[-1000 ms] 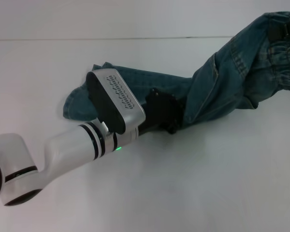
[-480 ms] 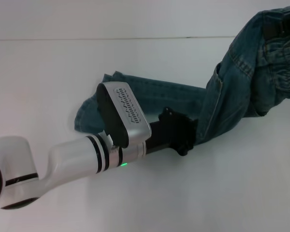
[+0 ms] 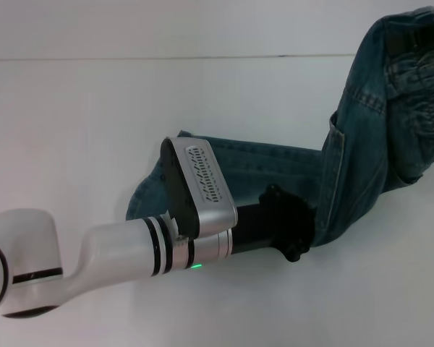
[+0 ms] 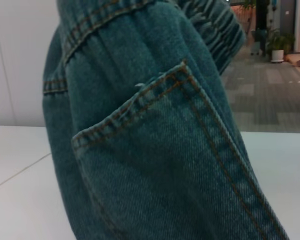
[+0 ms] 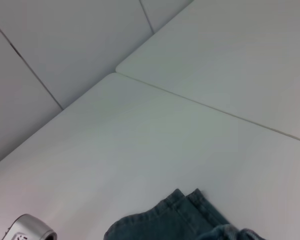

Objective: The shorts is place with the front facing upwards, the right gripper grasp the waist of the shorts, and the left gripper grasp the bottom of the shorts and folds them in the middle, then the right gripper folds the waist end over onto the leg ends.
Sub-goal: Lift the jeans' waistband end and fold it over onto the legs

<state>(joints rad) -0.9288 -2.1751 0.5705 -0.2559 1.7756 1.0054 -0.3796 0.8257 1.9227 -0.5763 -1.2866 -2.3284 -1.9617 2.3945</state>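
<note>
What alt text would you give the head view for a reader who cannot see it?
Denim shorts stretch across a white table, their waist end lifted high at the far right. The left gripper reaches in from the near left, its black tip against the lower fold of the fabric.

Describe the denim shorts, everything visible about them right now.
The shorts are blue-green denim with orange-tan stitching and faded patches. The waist, a gathered elastic band, is lifted high at the head view's upper right, where something dark shows at its top edge; the cloth hangs from there in a draped fold. A stitched patch pocket fills the left wrist view. The leg ends lie flat on the white table. The left gripper sits against the lower edge of the fabric near the middle.
</note>
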